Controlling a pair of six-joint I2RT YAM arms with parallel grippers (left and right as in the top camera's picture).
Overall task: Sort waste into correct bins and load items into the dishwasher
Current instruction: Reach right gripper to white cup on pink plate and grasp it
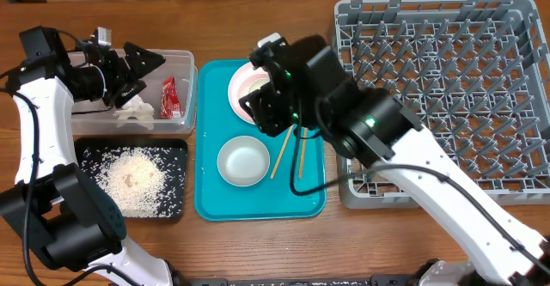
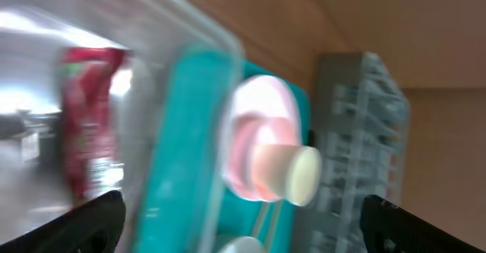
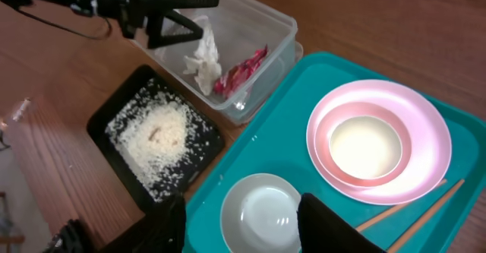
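Fingers of the left gripper [image 3: 209,14] are spread wide with nothing between them, hovering over the clear tub [image 1: 184,58]. Inside the tub are the tissue [image 3: 201,63], crumpled and white, and the red wrapper [image 3: 241,71] just beside it. The left wrist view is blurred.

Fingers of the right gripper [image 3: 241,207] stand apart and hold nothing. They hang above the teal tray [image 1: 209,191], with the white bowl [image 1: 243,161] showing below the gap, upright on the tray.

At the far end of the same tray is the pink plate [image 3: 425,131], with the pinkish bowl [image 3: 364,147] sitting in its middle. The two chopsticks [image 1: 282,153] lie on the tray to the right of the white bowl, their upper ends hidden under the right arm.

The black tray [image 1: 176,204] is just beside the tub's near side. The rice [image 1: 133,179] is heaped in its middle, with loose grains scattered around the heap.

The rack [image 1: 447,88], grey with a grid of pegs, stands just beside the teal tray's right edge.

Everything rests on the table [image 1: 258,11], brown wood with visible grain. The room beyond the table can't be made out.
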